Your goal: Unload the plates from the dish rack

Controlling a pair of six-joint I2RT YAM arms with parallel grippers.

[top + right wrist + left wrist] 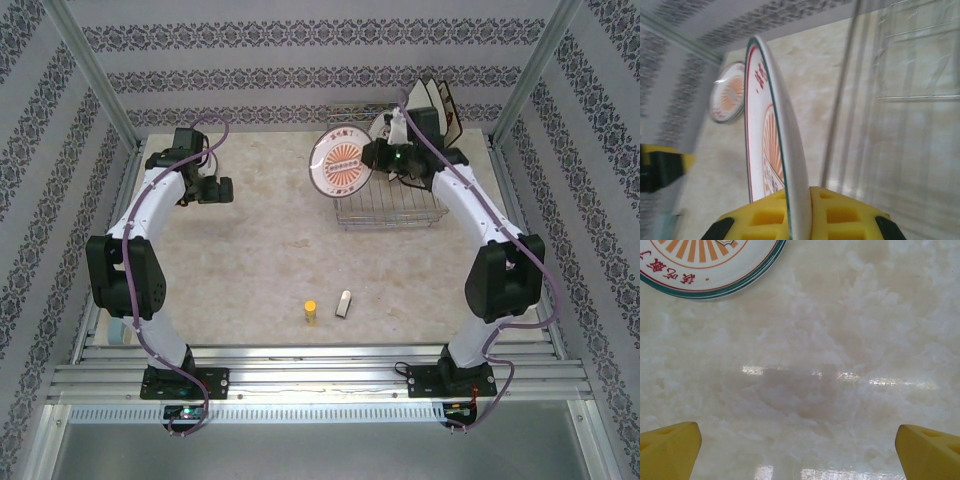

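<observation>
Item 1. Right end effector [799,216]: yellow fingers clamped on the lower rim of a round plate [771,145]. The plate is held upright and edge-on, with teal and red rings and an orange sunburst face, beside the wires of the dish rack [392,208].

Item 2. Second round plate [343,165]: same pattern, lying flat on the tabletop [260,250], well left of the rack.

Item 3. Square plates [437,100]: standing on edge at the far end of the rack.

Item 4. Left end effector [222,188]: fingers spread wide apart, holding nothing, low over bare tabletop, near the flat plate.

Item 5. Small yellow cylinder [311,311] and silver oblong [344,304]: near each other on the tabletop toward the near edge, well apart from the rack.
</observation>
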